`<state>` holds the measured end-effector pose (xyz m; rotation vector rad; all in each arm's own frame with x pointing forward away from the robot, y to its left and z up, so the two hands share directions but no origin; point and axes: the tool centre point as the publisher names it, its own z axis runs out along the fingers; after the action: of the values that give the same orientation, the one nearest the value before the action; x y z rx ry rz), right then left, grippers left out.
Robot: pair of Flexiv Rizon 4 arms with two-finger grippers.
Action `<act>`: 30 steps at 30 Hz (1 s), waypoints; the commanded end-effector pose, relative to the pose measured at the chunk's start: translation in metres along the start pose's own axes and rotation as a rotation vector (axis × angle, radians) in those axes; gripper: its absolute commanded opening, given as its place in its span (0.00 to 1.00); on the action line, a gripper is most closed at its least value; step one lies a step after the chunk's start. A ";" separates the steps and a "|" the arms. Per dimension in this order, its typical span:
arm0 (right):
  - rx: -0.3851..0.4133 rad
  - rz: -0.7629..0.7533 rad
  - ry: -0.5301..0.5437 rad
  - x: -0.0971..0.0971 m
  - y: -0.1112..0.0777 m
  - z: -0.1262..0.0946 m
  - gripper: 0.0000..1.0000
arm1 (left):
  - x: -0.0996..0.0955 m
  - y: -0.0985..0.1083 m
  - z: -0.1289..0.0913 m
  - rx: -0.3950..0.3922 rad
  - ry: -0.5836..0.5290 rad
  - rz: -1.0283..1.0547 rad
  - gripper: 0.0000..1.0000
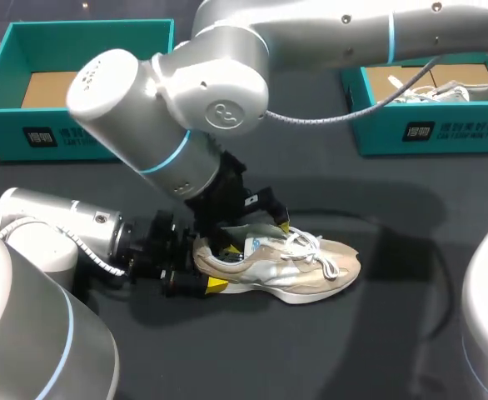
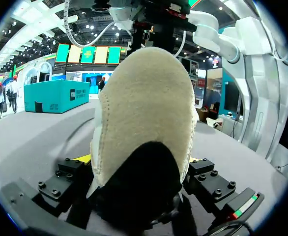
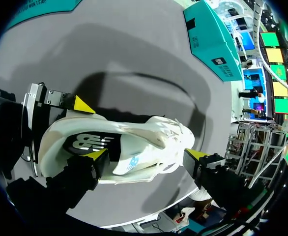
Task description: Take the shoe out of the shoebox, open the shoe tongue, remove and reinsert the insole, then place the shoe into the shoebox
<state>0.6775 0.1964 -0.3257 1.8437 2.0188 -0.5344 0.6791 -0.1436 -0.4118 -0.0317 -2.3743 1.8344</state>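
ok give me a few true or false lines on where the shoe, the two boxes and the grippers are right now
1. The beige and white lace-up sneaker lies on the dark table, outside both boxes. True.
2. The left gripper holds it by the toe. False: it is clamped on the heel.
3. The teal shoebox at far left has a shoe in it. False: only its bare cardboard floor shows; the teal shoebox at far right holds a second shoe.
4. The right gripper is at the sneaker's opening. True.
5. The sneaker's laces are black. False: the laces are white.
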 end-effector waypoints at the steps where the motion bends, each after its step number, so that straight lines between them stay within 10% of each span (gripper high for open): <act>1: -0.010 0.765 -0.008 0.003 -0.004 0.006 1.00 | -0.002 0.003 0.001 0.000 -0.002 0.001 0.00; 18: -0.027 0.840 0.015 -0.018 -0.006 0.029 1.00 | -0.002 0.003 0.001 0.000 -0.002 0.001 0.00; 30: 0.000 0.849 0.018 -0.044 -0.008 0.019 0.64 | -0.002 0.003 0.001 0.000 -0.002 0.001 0.00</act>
<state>0.6768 0.1552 -0.3255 1.8771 1.9780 -0.5282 0.6791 -0.1437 -0.4118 -0.0318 -2.3743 1.8345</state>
